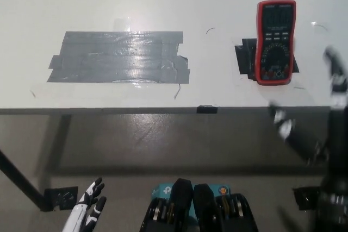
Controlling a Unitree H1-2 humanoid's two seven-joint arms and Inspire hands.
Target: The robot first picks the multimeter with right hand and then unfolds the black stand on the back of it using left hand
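Note:
The red and black multimeter [275, 42] lies face up at the right of the white table [163, 4], on a patch of black tape. My black right hand [321, 129] is blurred at the right edge, raised to the table's front edge, right of and nearer than the multimeter. It holds nothing and its fingers are spread. My white left hand [86, 210] rests low at the bottom left, below the table, fingers apart and empty. The stand on the multimeter's back is hidden.
A wide patch of grey tape [119, 57] covers the table's left middle. A small black clip [206, 109] sits on the table's front edge. Below the edge are the floor and a dark table leg [19, 177].

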